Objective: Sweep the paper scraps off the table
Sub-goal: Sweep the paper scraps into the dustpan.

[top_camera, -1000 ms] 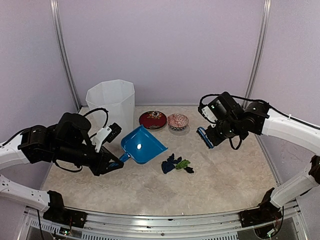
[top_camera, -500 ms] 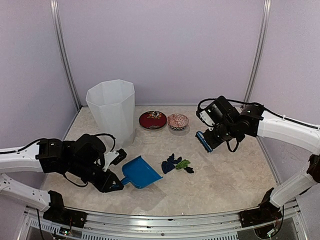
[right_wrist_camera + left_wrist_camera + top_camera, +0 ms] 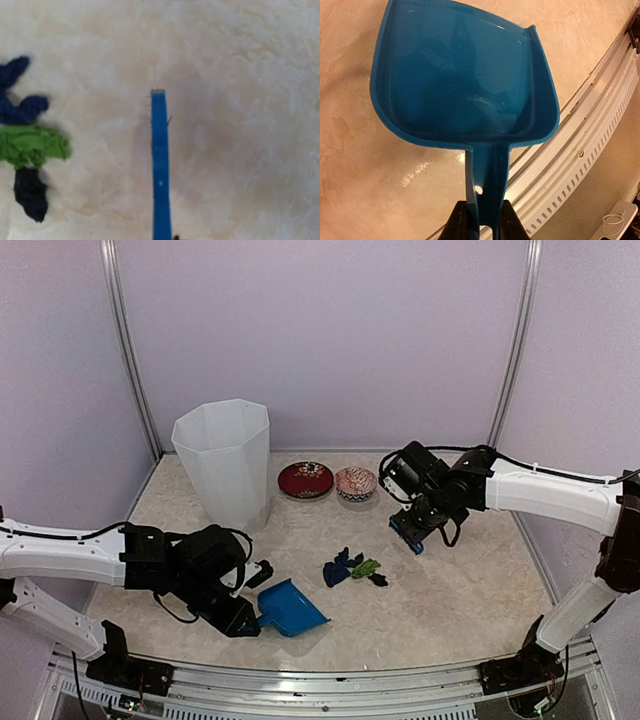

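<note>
Pale lilac walls are enclosing the beige marbled table (image 3: 460, 590), where a white bin (image 3: 225, 460) and two patterned bowls (image 3: 330, 482) are standing well beyond both tools. The left gripper (image 3: 484, 221) is clamping the handle of a blue dustpan (image 3: 292, 608), its two fingers pressing either side of the handle in the left wrist view. The pan is showing nothing inside it and is sitting low, close to the metal frame (image 3: 580, 145) behind its handle. Whether its lip is touching the surface I cannot tell. The right gripper (image 3: 420, 516) is closed on a blue brush (image 3: 405, 533), which is hanging from it just above the surface and appearing edge-on as a thin blue strip in the right wrist view. The paper scraps (image 3: 353, 568), a small clump of navy, green and black wads, are lying between the two tools: ahead of the pan's open mouth and apart from it, and off to the pan-facing side of the brush, not touching it. By my judgement, the positioning step is under way, with nothing swept yet. The next move is probably calling for the pan's lip to be pressed flat just beside the clump, and for the brush to be lowered on the far side of the scraps and drawn toward the pan.
</note>
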Action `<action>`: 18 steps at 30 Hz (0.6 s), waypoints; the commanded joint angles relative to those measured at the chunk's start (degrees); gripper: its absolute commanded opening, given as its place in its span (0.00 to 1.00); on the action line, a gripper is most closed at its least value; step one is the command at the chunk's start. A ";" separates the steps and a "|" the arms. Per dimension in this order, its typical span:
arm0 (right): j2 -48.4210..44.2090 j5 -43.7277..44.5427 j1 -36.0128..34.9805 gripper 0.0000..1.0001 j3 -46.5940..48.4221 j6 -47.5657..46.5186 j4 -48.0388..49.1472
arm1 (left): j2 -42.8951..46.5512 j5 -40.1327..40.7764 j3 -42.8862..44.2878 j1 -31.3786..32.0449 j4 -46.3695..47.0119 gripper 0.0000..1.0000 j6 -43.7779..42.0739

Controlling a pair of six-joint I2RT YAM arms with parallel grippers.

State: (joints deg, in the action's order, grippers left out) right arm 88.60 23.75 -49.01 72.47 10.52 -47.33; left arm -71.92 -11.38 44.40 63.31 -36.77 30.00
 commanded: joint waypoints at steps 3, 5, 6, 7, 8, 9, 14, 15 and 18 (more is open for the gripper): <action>4.24 2.63 -2.32 0.00 3.90 0.86 -5.59 | -5.81 -3.57 2.59 -1.68 5.84 0.00 -2.94; 5.74 3.58 -3.11 0.00 4.88 1.31 -6.55 | -7.52 -4.06 2.84 -2.62 6.58 0.00 -3.22; 6.40 3.66 -3.52 0.00 5.36 1.53 -6.70 | -8.64 -4.05 3.07 -3.12 6.79 0.00 -3.32; 7.07 3.28 -3.94 0.00 5.73 1.86 -6.74 | -9.39 -4.27 3.23 -3.64 7.03 0.00 -3.41; 7.89 2.65 -4.51 0.00 6.14 2.09 -6.66 | -9.94 -4.54 3.38 -4.16 7.45 0.00 -3.45; 8.63 2.25 -4.84 0.00 6.69 2.52 -6.68 | -10.44 -4.85 3.55 -4.84 7.88 0.00 -3.45; 12.28 -0.09 -6.20 0.00 8.94 4.26 -5.75 | -13.23 -5.51 5.05 -6.25 9.16 0.00 -4.17; 13.18 -0.47 -6.54 0.00 9.51 4.62 -5.54 | -13.85 -5.72 5.44 -6.59 9.39 0.00 -4.36; 16.09 -1.86 -7.87 0.00 12.00 5.64 -5.17 | -15.49 -6.18 6.73 -7.20 9.85 0.00 -5.37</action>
State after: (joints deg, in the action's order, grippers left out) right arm 101.47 23.99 -55.24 81.17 13.72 -52.93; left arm -85.43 -16.58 48.75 57.06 -28.69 26.48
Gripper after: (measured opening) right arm 0.051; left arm 0.160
